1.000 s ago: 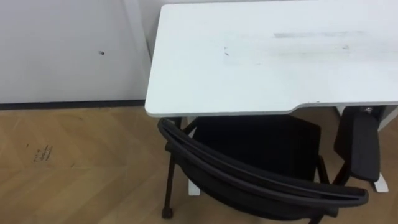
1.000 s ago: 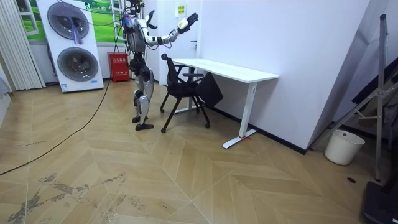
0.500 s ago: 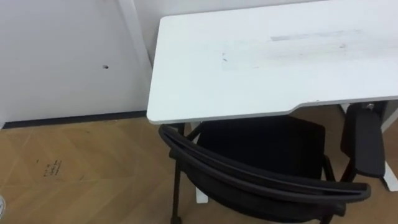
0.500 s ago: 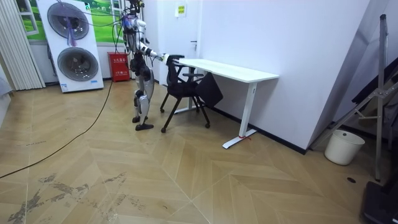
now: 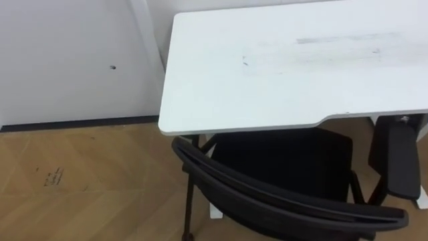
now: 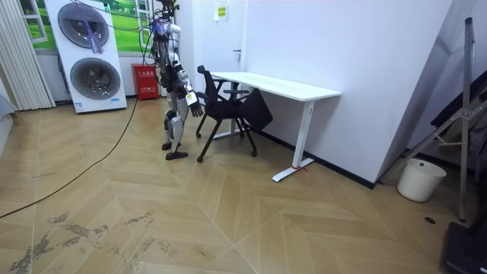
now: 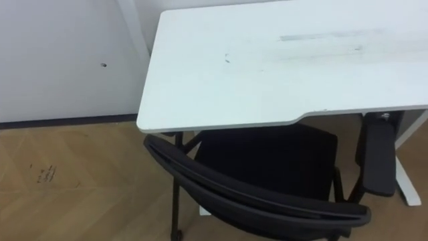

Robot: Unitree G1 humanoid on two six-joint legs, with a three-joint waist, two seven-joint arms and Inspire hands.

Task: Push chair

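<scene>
The chair (image 5: 294, 201) stands right in front of me, its seat (image 5: 281, 157) already partly under the near edge of the white table (image 5: 281, 73), towards the table's left corner. Its curved back rail lies askew to that edge: the left end almost meets it, the right end swings out towards me.

My right hand (image 6: 195, 103) hangs low beside my hip, apart from the chair. It is too small there for me to tell whether the fingers are spread or curled, so I won't guess.

The step in hand, as I judge it, is to bring a hand up onto the back rail. To do it well I would lay it flat against the rail's right half, where the chair sticks out most, and press level and slowly so the chair squares up instead of pivoting or tipping. The armrest (image 5: 394, 161) on the right sits close under the table's edge and could catch.

My eye views give the skew of the rail and the seat's overlap with the table. The room view gives my stance behind the chair and my lowered hand.
</scene>
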